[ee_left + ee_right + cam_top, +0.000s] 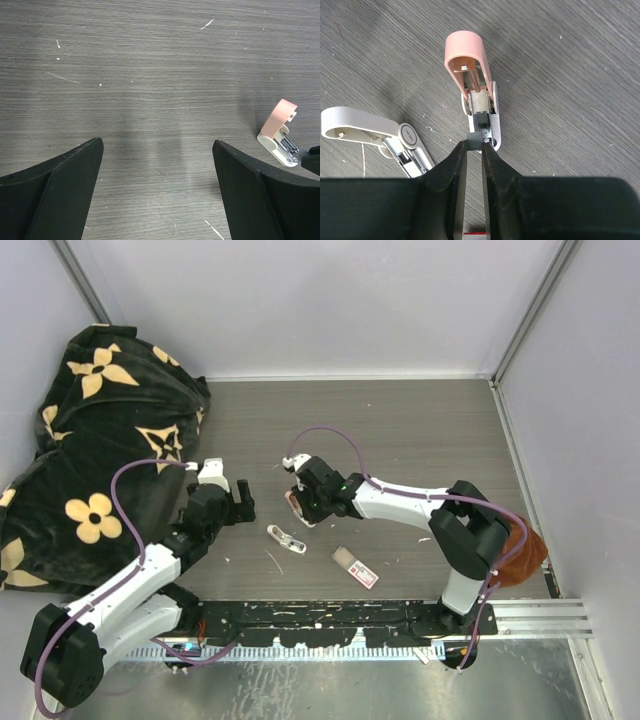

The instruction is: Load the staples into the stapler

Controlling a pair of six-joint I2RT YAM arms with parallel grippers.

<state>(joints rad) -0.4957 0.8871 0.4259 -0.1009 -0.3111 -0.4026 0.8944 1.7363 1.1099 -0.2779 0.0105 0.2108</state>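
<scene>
Staple strip [474, 136] sits mid-frame in right wrist view, pinched by right tool [475, 148], at near end of open pink stapler [479, 102], whose long axis runs up-frame, in line w/ tool. Left tool [157, 144] released, farther off.

Top view: it is looking down from above and behind my two arms, far off, taking in the whole table [420, 430].
Left wrist view: it is looking down past my left fingers [55, 195], close to the wood, with the pink stapler [278, 131] at its right edge.
Right wrist view: it is looking down along my right fingers [447, 175], very near the same pink stapler.
Shared part: both wrist views are showing the pink stapler; the top and right wrist views are sharing the white stapler [370, 130].
</scene>
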